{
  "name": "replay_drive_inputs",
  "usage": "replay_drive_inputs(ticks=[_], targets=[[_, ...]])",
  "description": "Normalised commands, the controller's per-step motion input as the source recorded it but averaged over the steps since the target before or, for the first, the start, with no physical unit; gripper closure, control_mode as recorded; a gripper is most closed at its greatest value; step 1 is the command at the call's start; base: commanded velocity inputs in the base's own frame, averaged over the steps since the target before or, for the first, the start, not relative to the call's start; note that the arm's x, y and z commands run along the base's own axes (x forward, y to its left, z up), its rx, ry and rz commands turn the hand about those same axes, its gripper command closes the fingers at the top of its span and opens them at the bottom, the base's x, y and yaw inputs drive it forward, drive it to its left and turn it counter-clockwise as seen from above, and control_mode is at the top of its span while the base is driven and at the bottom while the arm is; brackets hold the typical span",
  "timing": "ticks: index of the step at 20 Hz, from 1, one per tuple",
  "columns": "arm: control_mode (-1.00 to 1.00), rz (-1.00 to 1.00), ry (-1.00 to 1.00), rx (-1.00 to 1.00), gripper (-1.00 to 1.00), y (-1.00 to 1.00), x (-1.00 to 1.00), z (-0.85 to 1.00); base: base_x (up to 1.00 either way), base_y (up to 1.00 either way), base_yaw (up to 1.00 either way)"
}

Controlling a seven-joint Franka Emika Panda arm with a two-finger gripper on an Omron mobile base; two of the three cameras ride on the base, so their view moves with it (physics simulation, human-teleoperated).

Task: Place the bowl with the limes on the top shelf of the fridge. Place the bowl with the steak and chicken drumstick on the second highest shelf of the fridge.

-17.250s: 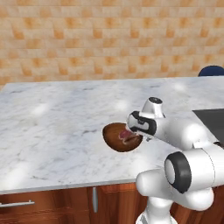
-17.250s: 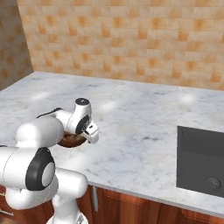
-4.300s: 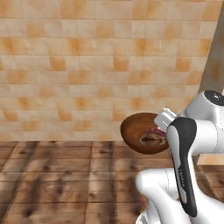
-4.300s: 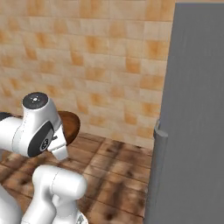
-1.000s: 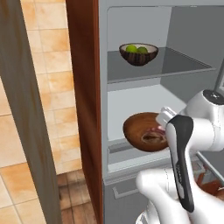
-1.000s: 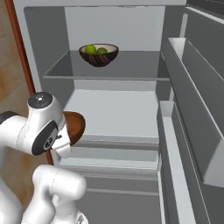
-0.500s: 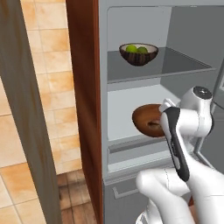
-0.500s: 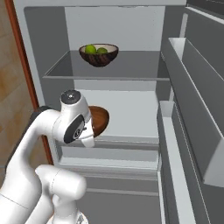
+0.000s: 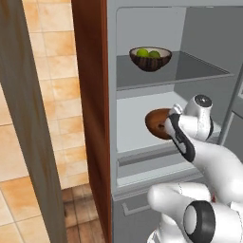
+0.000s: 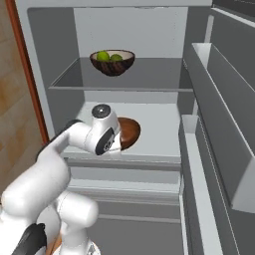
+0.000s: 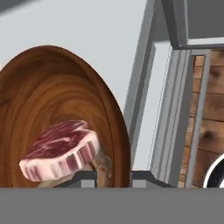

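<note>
Fridge [image 10: 30, 74]: tall grey metal, door open, pale grey inside.
Top shelf [image 10: 149, 79]: dark glassy, light grey front edge.
Second shelf [image 10: 159, 129]: pale, directly below; near front edge just under the wooden bowl.
Lime bowl [image 10: 112, 62]: round, shallow, dark brown, two green limes inside; on the top shelf, left of middle, done by the look of it.
Wooden bowl [image 10: 128, 132]: reddish-brown, round; held over the second shelf's near left part, apparently not yet resting.
Steak [image 11: 61, 151]: pinkish-red marbled slab, lying in the wooden bowl's hollow, near side.
Drumstick [image 11: 101, 165]: tan, mostly hidden under the steak.
Claw [image 11: 113, 177]: narrow, pinched on the wooden bowl's near rim.
Key relation: shelf below and beyond the claw; judged next, lower then release.
</note>
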Motion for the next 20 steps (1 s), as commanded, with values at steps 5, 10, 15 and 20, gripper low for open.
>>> replay_drive_inputs(ticks=[5,10,15,20], targets=[[-1.0,-0.14,0.0,0.04,1.0,-0.09,1.0,-0.41,0.0,0.0,0.0],[-1.0,-0.13,0.0,0.04,1.0,-0.01,0.96,-0.26,0.0,0.0,0.0],[-1.0,-0.09,0.02,0.0,-1.0,0.0,0.23,0.05,0.0,0.0,0.0],[-1.0,-0.12,-0.17,0.0,-1.0,0.0,-0.13,0.79,0.0,0.0,0.0]])
